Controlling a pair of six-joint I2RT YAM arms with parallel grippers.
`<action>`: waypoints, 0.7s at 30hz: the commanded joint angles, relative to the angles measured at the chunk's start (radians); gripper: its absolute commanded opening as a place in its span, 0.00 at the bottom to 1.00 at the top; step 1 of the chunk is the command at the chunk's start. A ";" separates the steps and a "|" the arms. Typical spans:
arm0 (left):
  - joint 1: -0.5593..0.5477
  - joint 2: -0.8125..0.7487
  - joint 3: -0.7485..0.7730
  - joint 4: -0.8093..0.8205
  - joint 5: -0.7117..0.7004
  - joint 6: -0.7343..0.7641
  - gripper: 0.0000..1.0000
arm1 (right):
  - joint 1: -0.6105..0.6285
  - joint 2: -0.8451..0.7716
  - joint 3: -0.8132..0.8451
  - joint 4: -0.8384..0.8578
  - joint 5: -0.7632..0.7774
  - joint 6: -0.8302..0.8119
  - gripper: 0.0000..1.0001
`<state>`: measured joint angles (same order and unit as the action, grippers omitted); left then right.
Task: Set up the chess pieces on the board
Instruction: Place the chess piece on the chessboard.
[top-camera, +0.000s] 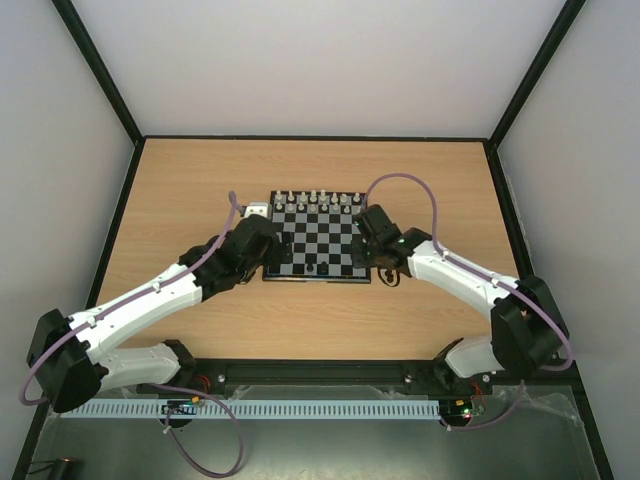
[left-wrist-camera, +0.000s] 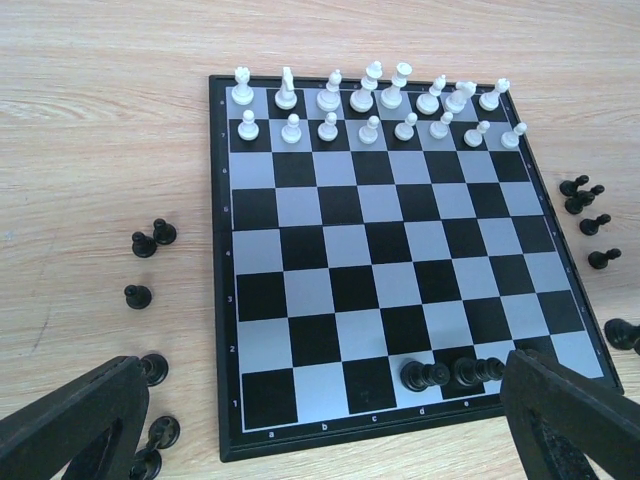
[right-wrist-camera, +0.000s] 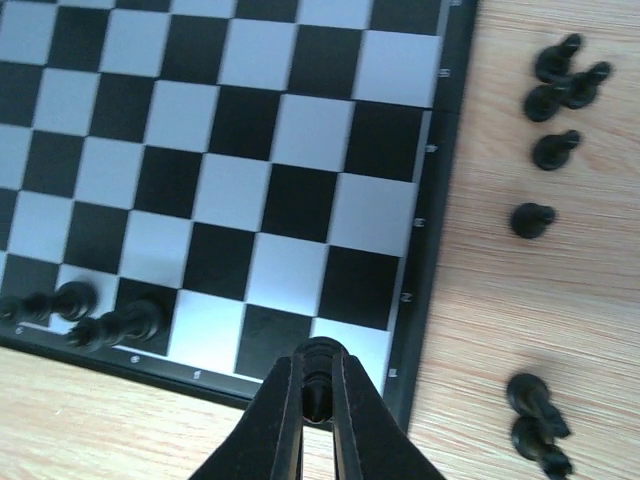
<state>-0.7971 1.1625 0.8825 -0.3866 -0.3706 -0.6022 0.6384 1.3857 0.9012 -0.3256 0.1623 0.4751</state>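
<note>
You have the board (left-wrist-camera: 380, 250) on the table (left-wrist-camera: 100, 100), with its far two rows full of pieces (left-wrist-camera: 370, 100) and two pieces (left-wrist-camera: 450, 373) on its near row. Loose pieces (left-wrist-camera: 150, 240) lie left of it and more pieces (left-wrist-camera: 585, 195) to its right. The right gripper (right-wrist-camera: 318, 365) pinches a piece (right-wrist-camera: 317, 392) over the near right corner.

Colour notes from my remote station, keyed to the board (left-wrist-camera: 395, 255).
Checks are black and pale grey-white, inside a thin dark border. Its far two rows carry white pieces (left-wrist-camera: 370, 100); black chess pieces (left-wrist-camera: 440, 374) sit on its near row and beside both its sides on the light wood-grain table (left-wrist-camera: 100, 120).
</note>
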 joint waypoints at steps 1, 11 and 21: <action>0.006 -0.019 0.025 -0.027 -0.020 -0.007 1.00 | 0.066 0.059 0.063 -0.079 0.022 0.010 0.02; 0.006 -0.051 0.019 -0.044 -0.025 -0.013 0.99 | 0.140 0.195 0.135 -0.087 0.047 0.020 0.02; 0.007 -0.073 0.006 -0.053 -0.030 -0.014 1.00 | 0.157 0.255 0.178 -0.085 0.034 0.016 0.03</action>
<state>-0.7952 1.1080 0.8829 -0.4198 -0.3843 -0.6109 0.7788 1.6115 1.0359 -0.3599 0.1917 0.4831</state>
